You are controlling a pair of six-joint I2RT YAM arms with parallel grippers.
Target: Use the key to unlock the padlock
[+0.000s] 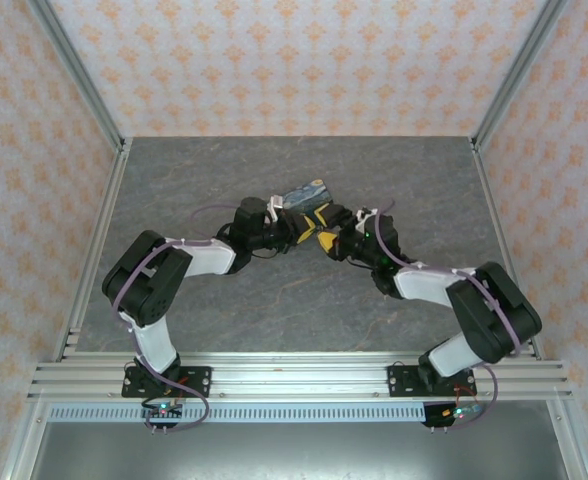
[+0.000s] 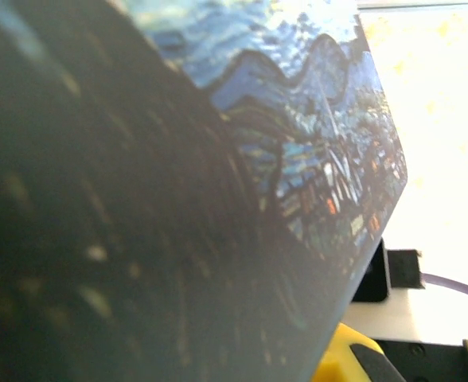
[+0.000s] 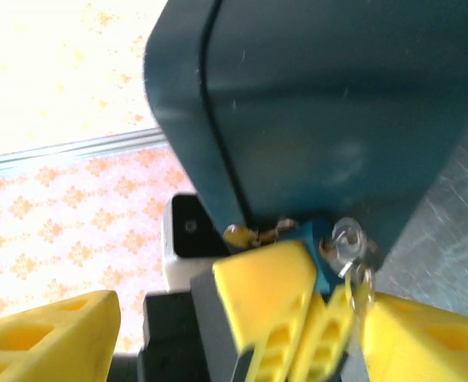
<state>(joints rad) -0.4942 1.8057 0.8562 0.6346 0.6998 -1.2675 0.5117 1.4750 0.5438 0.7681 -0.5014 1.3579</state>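
The teal padlock hangs on the hasp at the corner of the dark-blue Starry Night tin. My left gripper is shut on the padlock from below. The small silver key sits in the padlock's keyhole, and its ring dangles beneath. My right gripper faces the lock and stands open. Its yellow fingers are wide apart on either side, and nothing is pinched between them. In the left wrist view the tin covers my left fingers.
Both arms meet over the middle of the grey table. The tin is raised off the table at the left gripper's far side. Patterned walls and aluminium posts enclose the table. The right arm's wrist camera shows past the tin's edge.
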